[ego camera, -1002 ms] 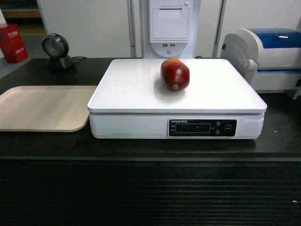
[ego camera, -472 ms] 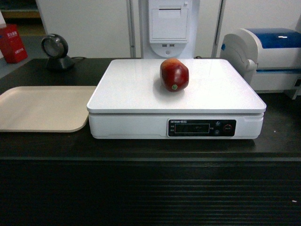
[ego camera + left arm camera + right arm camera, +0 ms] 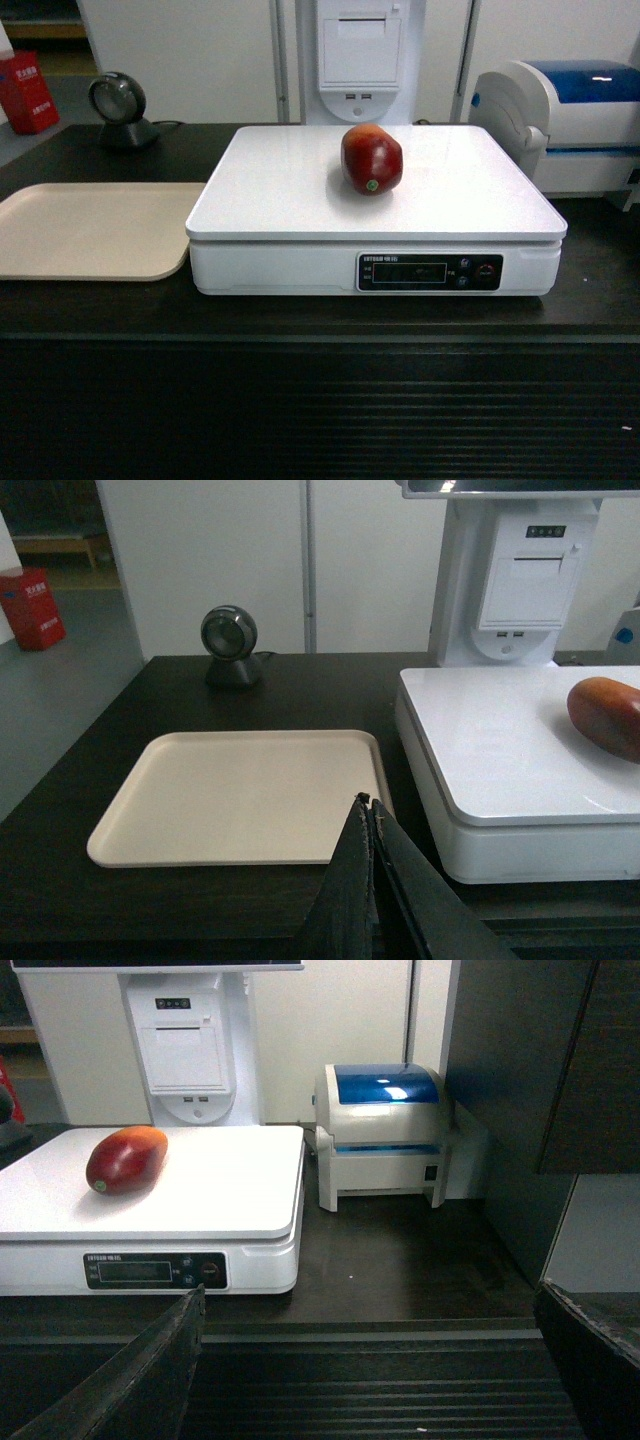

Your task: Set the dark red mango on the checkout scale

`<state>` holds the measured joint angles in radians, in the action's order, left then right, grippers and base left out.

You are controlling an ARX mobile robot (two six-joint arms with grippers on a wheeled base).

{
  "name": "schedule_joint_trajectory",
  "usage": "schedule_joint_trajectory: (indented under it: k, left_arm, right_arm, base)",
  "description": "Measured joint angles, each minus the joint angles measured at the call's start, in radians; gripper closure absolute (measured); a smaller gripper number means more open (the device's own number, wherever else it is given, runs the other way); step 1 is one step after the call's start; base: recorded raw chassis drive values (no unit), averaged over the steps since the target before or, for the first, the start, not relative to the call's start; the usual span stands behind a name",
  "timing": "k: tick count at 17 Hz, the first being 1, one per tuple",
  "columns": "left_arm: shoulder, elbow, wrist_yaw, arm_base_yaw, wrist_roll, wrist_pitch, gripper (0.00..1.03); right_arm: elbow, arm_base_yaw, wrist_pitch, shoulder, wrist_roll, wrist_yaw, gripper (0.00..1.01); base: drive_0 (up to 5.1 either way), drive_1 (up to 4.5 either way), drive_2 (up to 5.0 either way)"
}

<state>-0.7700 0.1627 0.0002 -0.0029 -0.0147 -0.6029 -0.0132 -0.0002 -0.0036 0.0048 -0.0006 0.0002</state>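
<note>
Resting on the scale [image 3: 300, 200], far-centre of its platform, the dark red mango [image 3: 372, 158] lies untouched, long axis near-to-far; my left gripper [image 3: 368, 802] is closed, my right gripper [image 3: 370, 1310] spread wide, both back at the near edge.

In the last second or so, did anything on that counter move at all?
Nothing visibly changed. The dark red mango lies in the same spot on the scale, untouched, and the beige tray beside it, the scanner and the printer sit where they were. No arm shows in the head view.
</note>
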Motion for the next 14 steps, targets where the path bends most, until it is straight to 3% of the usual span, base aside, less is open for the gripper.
schedule_joint_trajectory:
  k: [10, 11, 14]
  left_arm:
    - [0.303, -0.121, 0.0, 0.001, 0.0, 0.182, 1.01]
    - [0.311, -0.15, -0.001, 0.001, 0.0, 0.13, 1.01]
    - [0.39, -0.154, 0.0, 0.001, 0.0, 0.228, 1.01]
  right_arm:
    - [0.0, 0.0, 0.0, 0.0, 0.0, 0.0, 0.03]
    - [0.0, 0.0, 0.0, 0.0, 0.0, 0.0, 0.03]
    - [0.0, 0.0, 0.0, 0.0, 0.0, 0.0, 0.03]
  base:
    - [0.0, 0.0, 0.0]
    - [0.0, 0.0, 0.0]
    - [0.0, 0.0, 0.0]
